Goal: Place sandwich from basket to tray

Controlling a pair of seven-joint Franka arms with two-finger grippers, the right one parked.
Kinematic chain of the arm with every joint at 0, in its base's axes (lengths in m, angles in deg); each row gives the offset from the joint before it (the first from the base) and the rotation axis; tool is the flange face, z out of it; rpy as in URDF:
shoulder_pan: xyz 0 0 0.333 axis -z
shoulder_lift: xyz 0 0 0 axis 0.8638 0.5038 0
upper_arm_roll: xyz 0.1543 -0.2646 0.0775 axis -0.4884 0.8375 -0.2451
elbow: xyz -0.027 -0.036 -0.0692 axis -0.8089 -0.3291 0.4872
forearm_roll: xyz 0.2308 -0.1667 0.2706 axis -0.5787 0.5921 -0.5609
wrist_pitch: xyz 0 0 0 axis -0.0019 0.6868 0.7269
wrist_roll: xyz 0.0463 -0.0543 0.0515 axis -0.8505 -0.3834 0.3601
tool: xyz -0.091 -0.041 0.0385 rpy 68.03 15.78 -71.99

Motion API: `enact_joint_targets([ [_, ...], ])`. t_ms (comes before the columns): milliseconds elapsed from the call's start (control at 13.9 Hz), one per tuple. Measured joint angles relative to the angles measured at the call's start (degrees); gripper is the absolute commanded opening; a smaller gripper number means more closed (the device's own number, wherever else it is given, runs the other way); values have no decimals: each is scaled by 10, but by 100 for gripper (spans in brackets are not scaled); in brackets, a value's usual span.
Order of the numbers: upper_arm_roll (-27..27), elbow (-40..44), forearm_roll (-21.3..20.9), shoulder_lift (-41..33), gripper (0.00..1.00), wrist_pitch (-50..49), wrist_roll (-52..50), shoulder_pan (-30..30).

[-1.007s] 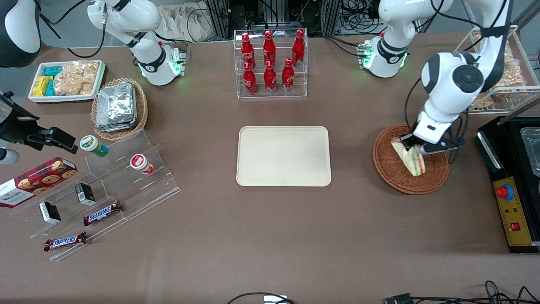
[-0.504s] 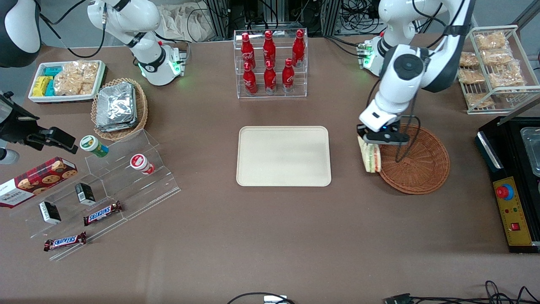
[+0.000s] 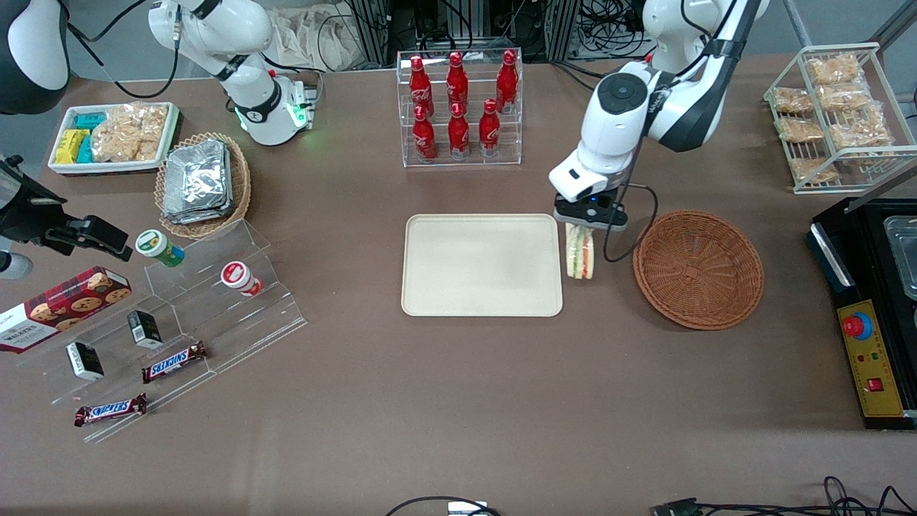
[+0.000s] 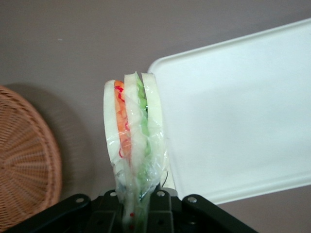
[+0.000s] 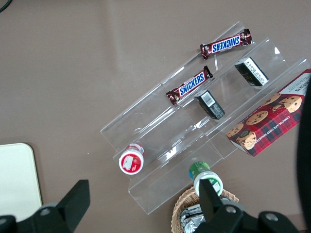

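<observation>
My left gripper (image 3: 580, 228) is shut on the sandwich (image 3: 579, 254), a wrapped wedge with green, red and orange layers. It hangs in the air between the cream tray (image 3: 481, 265) and the brown wicker basket (image 3: 698, 269), just beside the tray's edge. The basket holds nothing. In the left wrist view the gripper (image 4: 137, 209) pinches the wrap at the narrow end of the sandwich (image 4: 133, 145), with the tray's corner (image 4: 233, 116) and the basket's rim (image 4: 24, 165) below it.
A clear rack of red bottles (image 3: 458, 107) stands farther from the front camera than the tray. A wire rack of snack bags (image 3: 831, 107) and a black machine (image 3: 874, 301) are at the working arm's end. A foil-packet basket (image 3: 200, 183) and acrylic snack steps (image 3: 179, 315) lie toward the parked arm's end.
My gripper has lifted the sandwich out of the basket and carried it sideways over the table to the tray's edge. The basket is left bare.
</observation>
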Motion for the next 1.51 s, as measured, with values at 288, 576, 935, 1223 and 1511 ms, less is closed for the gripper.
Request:
enact_joint_targets([
  [288,22,40,-64,72,0,-8,-69,14],
  [576,22,74,-189,182,0,-17,-184,46],
  [935,21,105,-270,283,0,-17,-251,60],
  [1223,19,119,-284,309,0,-19,-261,61],
  [1511,14,119,-293,314,37,-21,-274,65],
])
